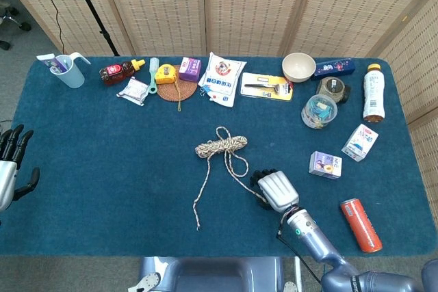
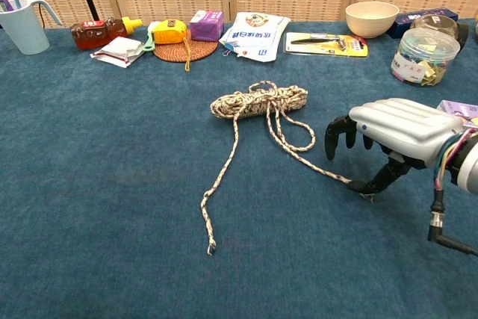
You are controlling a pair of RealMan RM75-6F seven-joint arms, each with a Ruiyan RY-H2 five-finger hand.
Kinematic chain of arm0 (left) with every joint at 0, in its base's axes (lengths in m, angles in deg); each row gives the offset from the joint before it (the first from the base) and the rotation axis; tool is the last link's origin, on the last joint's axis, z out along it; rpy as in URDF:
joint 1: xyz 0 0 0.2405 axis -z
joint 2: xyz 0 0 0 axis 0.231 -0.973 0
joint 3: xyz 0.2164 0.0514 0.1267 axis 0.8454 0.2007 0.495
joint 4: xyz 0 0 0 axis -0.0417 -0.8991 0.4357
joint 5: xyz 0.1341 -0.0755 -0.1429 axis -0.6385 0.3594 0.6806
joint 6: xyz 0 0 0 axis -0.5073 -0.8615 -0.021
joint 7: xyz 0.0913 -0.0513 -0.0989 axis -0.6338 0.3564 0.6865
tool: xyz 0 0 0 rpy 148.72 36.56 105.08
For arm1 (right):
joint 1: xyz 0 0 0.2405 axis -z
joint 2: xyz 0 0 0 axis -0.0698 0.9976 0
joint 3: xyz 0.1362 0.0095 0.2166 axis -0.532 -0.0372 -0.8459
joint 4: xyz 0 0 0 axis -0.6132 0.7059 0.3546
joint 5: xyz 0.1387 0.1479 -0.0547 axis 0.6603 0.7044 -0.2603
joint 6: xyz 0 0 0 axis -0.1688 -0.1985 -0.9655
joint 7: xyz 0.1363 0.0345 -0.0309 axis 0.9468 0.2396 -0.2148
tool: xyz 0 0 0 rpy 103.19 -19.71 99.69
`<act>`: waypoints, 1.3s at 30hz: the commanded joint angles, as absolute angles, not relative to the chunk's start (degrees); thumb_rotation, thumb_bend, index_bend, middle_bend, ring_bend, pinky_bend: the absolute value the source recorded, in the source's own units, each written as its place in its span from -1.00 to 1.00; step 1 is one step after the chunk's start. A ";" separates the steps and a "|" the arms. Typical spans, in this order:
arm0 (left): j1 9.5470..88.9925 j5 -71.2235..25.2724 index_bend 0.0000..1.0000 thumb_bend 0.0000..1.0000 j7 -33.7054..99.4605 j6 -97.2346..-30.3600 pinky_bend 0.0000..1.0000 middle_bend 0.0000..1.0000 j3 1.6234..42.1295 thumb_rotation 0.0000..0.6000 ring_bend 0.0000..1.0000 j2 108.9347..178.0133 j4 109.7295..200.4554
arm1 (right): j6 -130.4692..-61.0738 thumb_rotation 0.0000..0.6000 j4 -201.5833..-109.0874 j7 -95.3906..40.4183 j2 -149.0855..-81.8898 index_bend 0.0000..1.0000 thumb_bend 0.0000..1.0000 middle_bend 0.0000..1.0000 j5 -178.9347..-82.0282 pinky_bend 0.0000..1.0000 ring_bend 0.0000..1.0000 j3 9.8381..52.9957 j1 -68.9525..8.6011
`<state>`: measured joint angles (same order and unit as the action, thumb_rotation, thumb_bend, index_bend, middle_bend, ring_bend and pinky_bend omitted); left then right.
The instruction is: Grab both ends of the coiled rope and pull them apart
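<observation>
Blue cloth covers the table (image 1: 102, 169). From the head view, the rope (image 1: 220, 147) lies coiled near the middle of the tabletop, one loose end trailing toward the front edge, the other running toward the front right corner. The right hand (image 1: 275, 189) sits over that second end, palm down, fingers arched; I cannot tell from here whether it has caught the strand. The left hand (image 1: 9, 165) hangs at the left edge of the tabletop, well apart from the rope, fingers spread and holding nothing. Along the back edge stand a pale blue cup (image 1: 69, 70), a bowl (image 1: 298, 67) and a bottle (image 1: 373, 92); a red can (image 1: 361, 224) lies near the front right corner.

From the chest view, the rope (image 2: 258, 101) shows its coil in the middle, and the right-hand strand ends just under the right hand (image 2: 388, 140). The dark fingers (image 2: 332, 136) hang curved above the strand, and the thumb tip touches down right at the rope's end. The hand is not closed round the strand, only resting a tip against it. The left hand is out of this view.
</observation>
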<state>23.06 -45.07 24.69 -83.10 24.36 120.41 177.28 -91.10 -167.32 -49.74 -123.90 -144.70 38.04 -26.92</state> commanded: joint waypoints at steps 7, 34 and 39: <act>22.83 -44.98 -0.92 -0.10 24.95 -83.38 -1.00 -1.00 24.43 0.71 -1.00 120.24 177.16 | -91.13 1.00 -165.62 -49.68 -124.93 -0.20 -0.40 -0.36 -144.21 -0.22 -0.29 38.44 -26.66; 22.97 -45.23 -0.92 -0.10 24.63 -83.49 -1.00 -1.00 24.46 0.71 -1.00 120.32 177.56 | -91.96 1.00 -155.52 -44.83 -126.71 -0.19 -0.40 -0.35 -146.67 -0.30 -0.29 38.06 -26.89; 23.24 -45.12 -0.92 -0.10 24.35 -83.14 -1.00 -1.00 24.40 0.71 -1.00 120.56 177.56 | -90.87 1.00 -152.32 -43.72 -126.76 -0.18 -0.40 -0.35 -146.38 -0.32 -0.29 37.32 -27.67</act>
